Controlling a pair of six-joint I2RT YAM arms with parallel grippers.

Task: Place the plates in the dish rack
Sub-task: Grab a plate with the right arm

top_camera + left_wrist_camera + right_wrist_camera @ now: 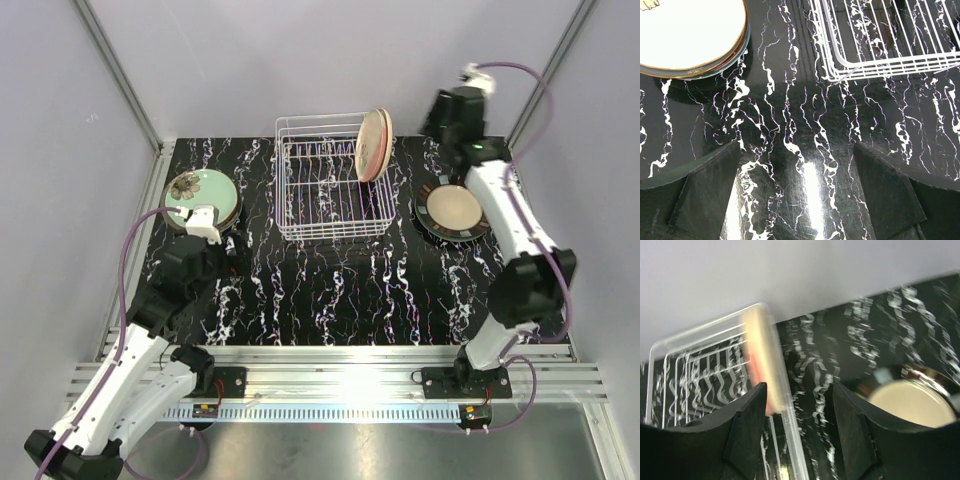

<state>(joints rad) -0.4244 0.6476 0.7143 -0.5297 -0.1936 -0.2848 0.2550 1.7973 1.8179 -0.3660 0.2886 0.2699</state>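
The white wire dish rack (pixel 330 182) stands at the middle back of the table. Two peach plates (pixel 374 144) stand on edge at its right end. A stack of plates topped by a mint-green floral one (pixel 200 194) lies at the left. A beige plate with a dark rim (pixel 455 209) lies at the right. My left gripper (pixel 222 248) hovers open just in front of the left stack (pixel 685 35), holding nothing (pixel 795 195). My right gripper (pixel 442 125) is raised at the back right, open and holding nothing (pixel 800 430), between the racked plates (pixel 759 350) and the beige plate (pixel 912 402).
The table is black marble-patterned (pixel 330 290), with grey walls behind and at both sides. The near corner of the rack (pixel 880 65) lies to the upper right of my left fingers. The right wrist view is blurred by motion.
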